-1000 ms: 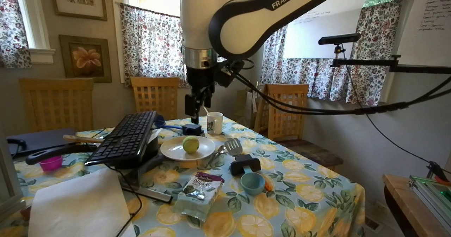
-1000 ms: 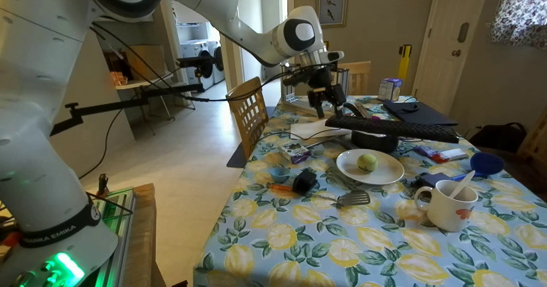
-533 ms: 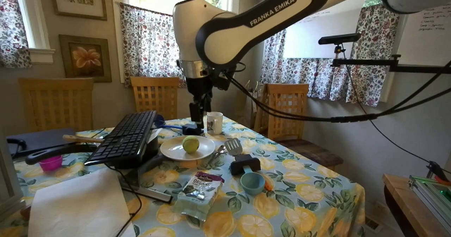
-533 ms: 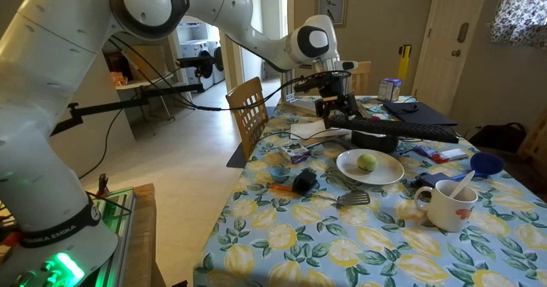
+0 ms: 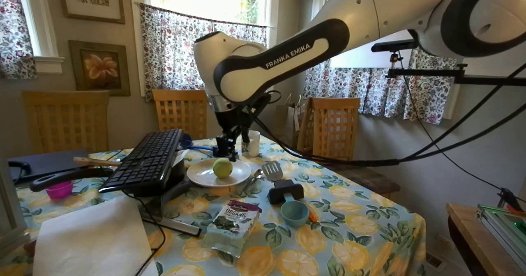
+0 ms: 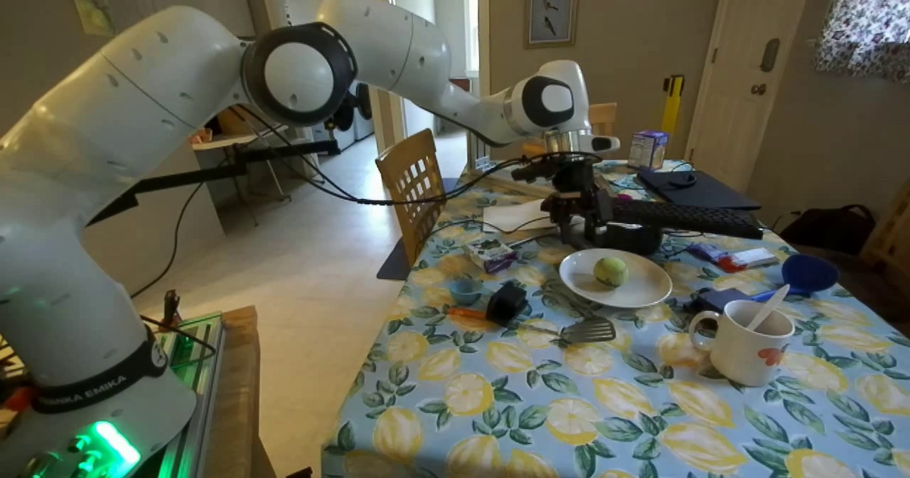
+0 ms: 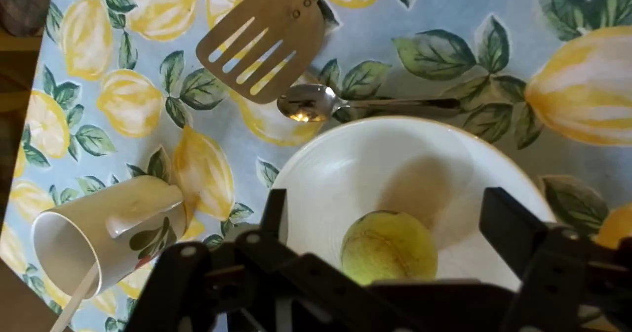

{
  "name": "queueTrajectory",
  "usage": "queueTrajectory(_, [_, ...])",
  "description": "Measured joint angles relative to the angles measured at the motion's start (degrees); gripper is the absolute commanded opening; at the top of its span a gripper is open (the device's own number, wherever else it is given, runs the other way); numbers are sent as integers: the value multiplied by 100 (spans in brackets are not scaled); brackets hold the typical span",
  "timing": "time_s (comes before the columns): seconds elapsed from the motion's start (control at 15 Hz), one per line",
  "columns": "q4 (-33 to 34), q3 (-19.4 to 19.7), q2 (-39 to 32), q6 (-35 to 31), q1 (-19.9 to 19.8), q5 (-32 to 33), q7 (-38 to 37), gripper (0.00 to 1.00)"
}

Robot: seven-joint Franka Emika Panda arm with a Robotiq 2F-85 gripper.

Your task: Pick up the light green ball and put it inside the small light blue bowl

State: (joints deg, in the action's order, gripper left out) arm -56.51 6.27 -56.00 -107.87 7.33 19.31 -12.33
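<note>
1. Lower centre, wrist view: the claw (image 7: 386, 213) is standing spread, covering the bottom of the ball (image 7: 390, 245).
2. It is sitting on the plate (image 7: 321, 174).
3. In an exterior view, below centre: the bowl (image 5: 294, 213) is partly hiding an orange handle (image 5: 313, 214).

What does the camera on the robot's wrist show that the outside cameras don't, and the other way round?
Wrist view only: how the small light green ball is framed by the open black claw.
In both exterior views only: the small round light blue bowl and the black rectangular keyboard, among others.
Shared: ball, claw, round white plate, cream cylindrical mug and slotted metal spatula.
</note>
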Motion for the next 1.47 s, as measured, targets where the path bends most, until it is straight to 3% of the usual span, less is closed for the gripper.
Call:
queueTrajectory(0.2, [38,11,-38,-304,16,30,55,100])
queueTrajectory(0.47, [57,286,-249,-1442,111,123,-173,100])
queueTrajectory(0.67, [150,468,-464,-1526,172,123,-315,100])
queueTrajectory(1.0, [541,533,-800,-727,162,24,-453,100])
queueTrajectory(1.47, [1365,406,-1073,938,117,-265,-543,100])
